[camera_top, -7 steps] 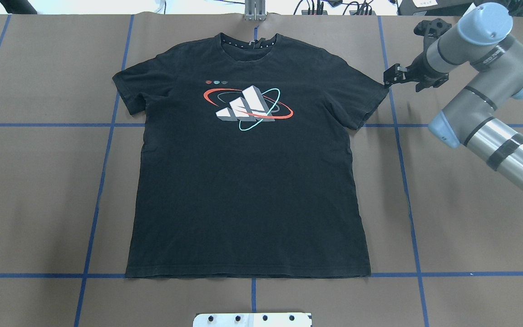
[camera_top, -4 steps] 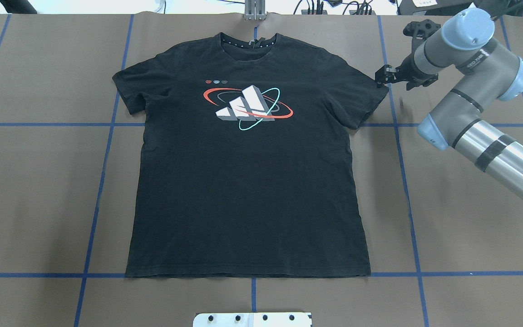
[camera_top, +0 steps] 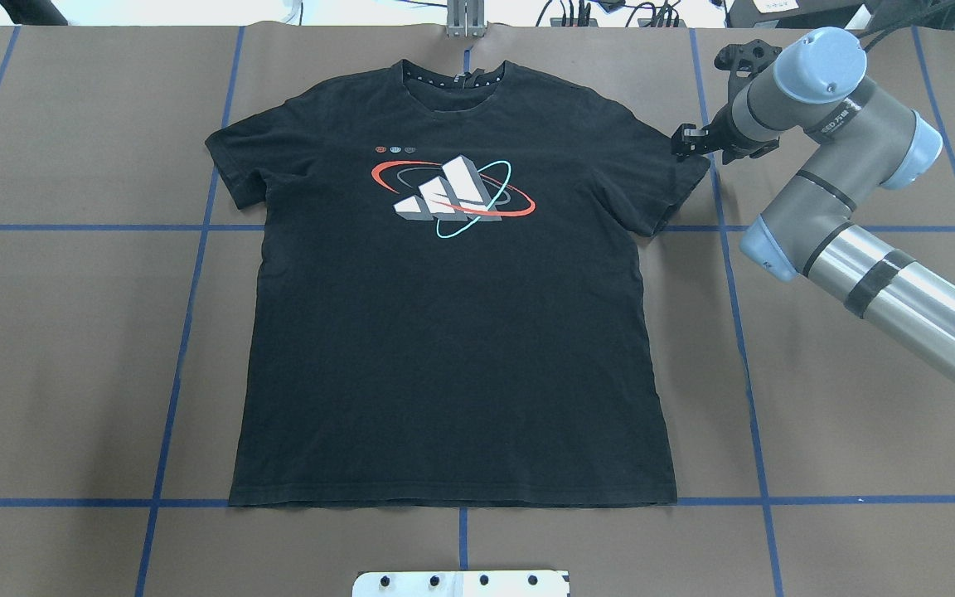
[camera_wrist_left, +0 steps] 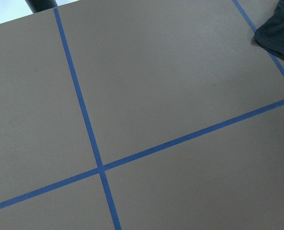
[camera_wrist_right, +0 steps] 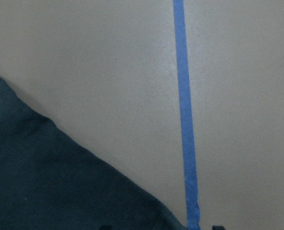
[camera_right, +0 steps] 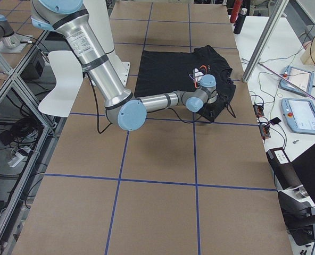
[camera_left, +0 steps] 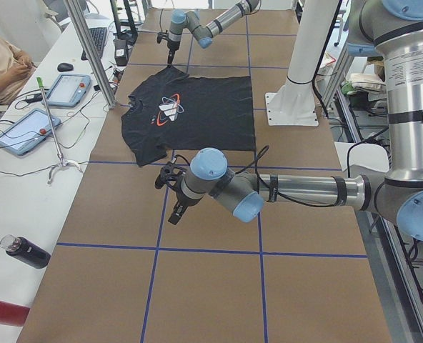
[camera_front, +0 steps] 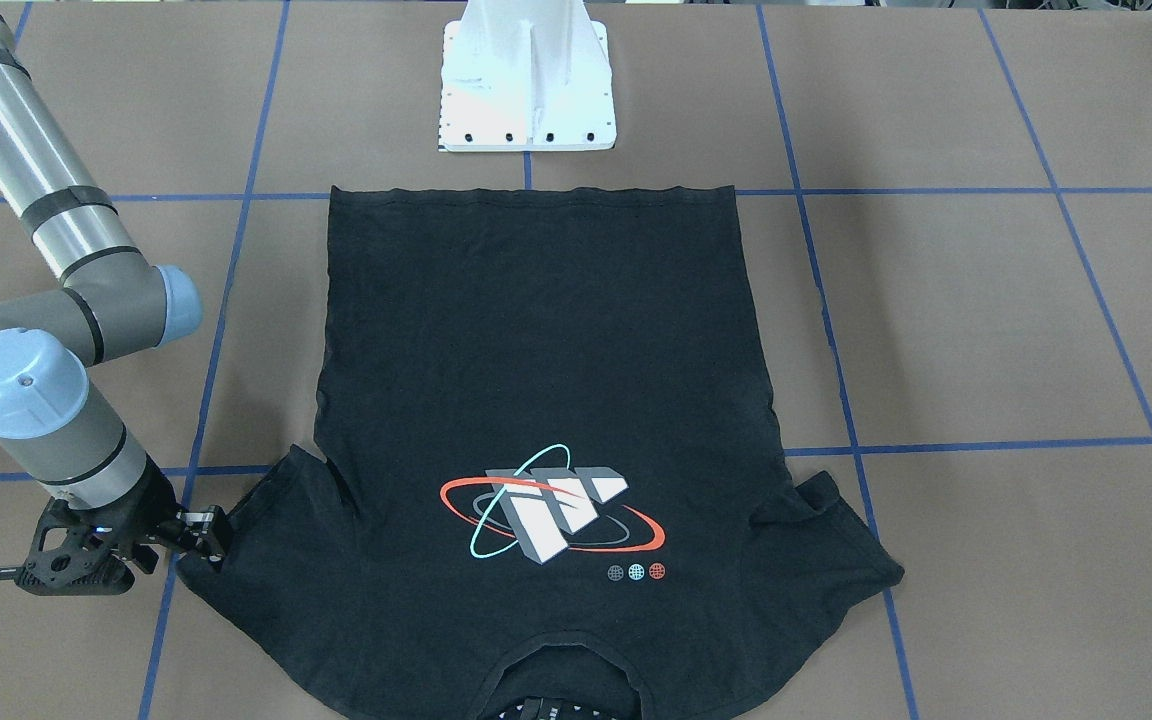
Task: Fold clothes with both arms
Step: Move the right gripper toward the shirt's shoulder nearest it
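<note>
The black T-shirt (camera_top: 453, 332) lies flat on the brown table, logo (camera_top: 453, 195) up, collar at the far edge; it also shows in the front view (camera_front: 536, 350). My right gripper (camera_top: 681, 141) is low at the upper edge of the shirt's right sleeve (camera_top: 668, 178), and shows in the front view (camera_front: 204, 535). Its fingertips (camera_wrist_right: 218, 227) stand wide apart in the right wrist view, so it is open with the sleeve edge (camera_wrist_right: 60, 182) between them. My left gripper (camera_left: 170, 194) hovers over bare table off the shirt's left sleeve; it is open.
The white pedestal base (camera_front: 526, 90) stands at the near edge behind the hem. Blue tape lines (camera_wrist_left: 84, 110) grid the table. A metal post (camera_top: 465, 21) stands beyond the collar. Tablets (camera_left: 22, 132) and a dark bottle (camera_left: 26, 251) lie on the side bench.
My right gripper has moved a little left and down at the sleeve's upper edge. The shirt has not moved.
</note>
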Controlling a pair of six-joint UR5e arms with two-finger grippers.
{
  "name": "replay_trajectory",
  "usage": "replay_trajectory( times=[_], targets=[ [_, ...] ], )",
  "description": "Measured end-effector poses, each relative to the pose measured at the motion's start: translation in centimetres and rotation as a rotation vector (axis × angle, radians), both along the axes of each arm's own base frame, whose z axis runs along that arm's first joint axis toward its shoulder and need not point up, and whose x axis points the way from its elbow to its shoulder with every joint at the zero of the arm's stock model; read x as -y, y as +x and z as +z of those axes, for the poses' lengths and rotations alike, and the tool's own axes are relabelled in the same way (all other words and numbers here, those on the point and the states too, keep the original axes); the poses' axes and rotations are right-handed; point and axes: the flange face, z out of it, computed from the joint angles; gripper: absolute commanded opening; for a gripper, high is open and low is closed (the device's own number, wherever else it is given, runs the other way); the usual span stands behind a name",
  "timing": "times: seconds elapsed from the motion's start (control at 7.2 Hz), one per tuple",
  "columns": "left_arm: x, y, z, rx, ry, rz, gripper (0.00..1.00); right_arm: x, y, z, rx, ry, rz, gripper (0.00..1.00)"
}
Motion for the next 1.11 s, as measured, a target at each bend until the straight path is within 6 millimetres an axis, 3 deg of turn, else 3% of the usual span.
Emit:
replay_trajectory(
  times=[0.14,0.28,0.42,0.83,1.11],
  targets=[
    [0.0,0.0,0.0,0.001,0.001,0.000,1.00,0.0,0.0,0.1,-0.001,-0.001,0.000,0.47],
    [0.0,0.0,0.0,0.001,0.001,0.000,1.00,-0.1,0.0,0.2,-0.002,-0.003,0.000,0.19],
    [0.0,0.0,0.0,0.002,0.001,0.001,1.00,-0.1,0.0,0.3,-0.003,-0.004,0.000,0.00],
    [0.0,0.0,0.1,0.006,0.001,-0.002,1.00,-0.2,0.0,0.2,0.000,0.002,-0.005,0.00],
    [0.0,0.0,0.0,0.006,0.003,-0.002,1.00,-0.1,-0.1,-2.4,0.044,0.031,-0.002,0.00]
  ],
)
